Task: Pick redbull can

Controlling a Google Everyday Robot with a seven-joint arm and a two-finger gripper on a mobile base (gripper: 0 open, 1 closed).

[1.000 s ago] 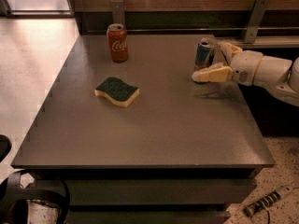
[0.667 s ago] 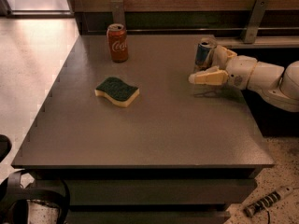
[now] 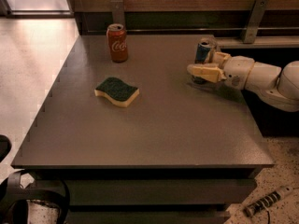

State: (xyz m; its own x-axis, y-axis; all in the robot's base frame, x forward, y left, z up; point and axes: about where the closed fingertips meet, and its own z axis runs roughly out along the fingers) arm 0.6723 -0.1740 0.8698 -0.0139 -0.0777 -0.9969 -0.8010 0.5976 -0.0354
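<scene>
The redbull can [image 3: 203, 52], slim, blue and silver with a silver top, stands upright on the far right part of the grey table [image 3: 163, 120]. My gripper [image 3: 202, 63] reaches in from the right on a white arm [image 3: 261, 76]. It is open, with the near finger [image 3: 203, 72] in front of the can's lower part and the other finger [image 3: 219, 58] just to the right of the can, partly behind it. The can's base shows just below the near finger. The can stands on the table.
A red Coca-Cola can [image 3: 117, 42] stands at the far left of the table. A green and yellow sponge [image 3: 117, 91] lies left of centre. A wall rail with metal brackets [image 3: 254, 13] runs behind the table. The floor lies to the left and front.
My gripper has slid left along the table, so its near finger now lies across the front of the redbull can. The can, sponge and Coca-Cola can have not moved.
</scene>
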